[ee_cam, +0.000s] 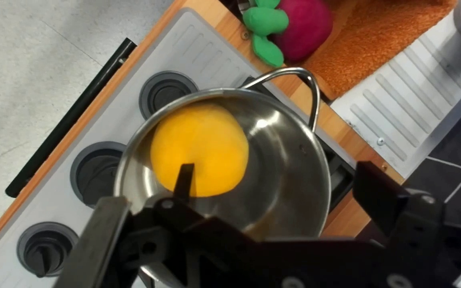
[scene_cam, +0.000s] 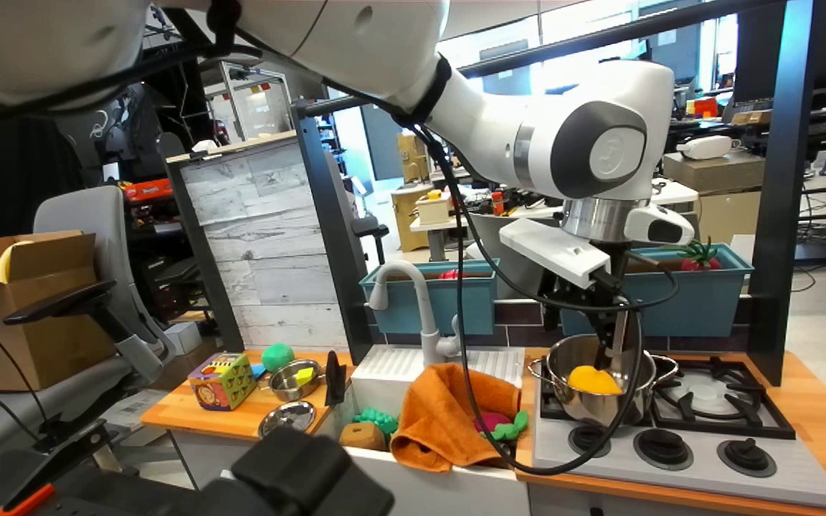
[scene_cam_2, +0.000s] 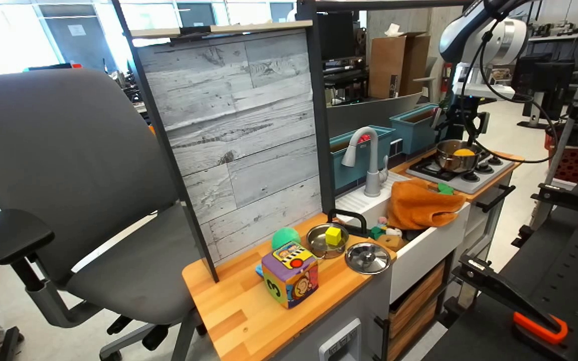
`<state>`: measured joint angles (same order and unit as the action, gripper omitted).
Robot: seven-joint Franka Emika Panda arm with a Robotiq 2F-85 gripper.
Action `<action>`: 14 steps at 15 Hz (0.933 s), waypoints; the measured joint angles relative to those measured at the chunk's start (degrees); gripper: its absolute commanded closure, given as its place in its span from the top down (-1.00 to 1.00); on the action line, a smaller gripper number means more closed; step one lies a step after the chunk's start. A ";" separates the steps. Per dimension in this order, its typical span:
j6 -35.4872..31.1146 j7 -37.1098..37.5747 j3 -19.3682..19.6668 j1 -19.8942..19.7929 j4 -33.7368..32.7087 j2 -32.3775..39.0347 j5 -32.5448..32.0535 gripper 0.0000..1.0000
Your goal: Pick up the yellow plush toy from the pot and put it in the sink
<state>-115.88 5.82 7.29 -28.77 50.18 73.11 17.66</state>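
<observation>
Gripper (ee_cam: pixel 275 180) at pot (ee_cam: pixel 308 172), fingers (ee_cam: pixel 184 180) spread wide; yellow plush toy (ee_cam: pixel 204 144) sits inside pot, one fingertip right by it, contact unclear

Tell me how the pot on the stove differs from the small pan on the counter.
The pot is wider and taller than the pan, which is shallow.
The pot holds a rounded yellow toy; the pan holds a boxy yellow block.
The pot sits on the stove; the pan sits on the wooden counter.
Both are round, shiny metal, lidless, with something yellow inside.
</observation>
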 measured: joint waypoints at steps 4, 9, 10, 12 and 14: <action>3.62 0.41 1.70 -0.02 -1.80 -0.02 -0.82 1.00; 11.10 2.27 2.01 -0.04 -3.55 0.64 -4.15 1.00; 12.18 2.89 2.01 -0.03 -4.02 1.00 -4.71 1.00; 13.01 4.24 2.01 -0.02 -5.21 1.97 -5.13 1.00; 13.01 5.70 2.01 -0.02 -6.73 3.15 -5.13 1.00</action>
<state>-102.87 11.52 9.30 -28.79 43.45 76.26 12.52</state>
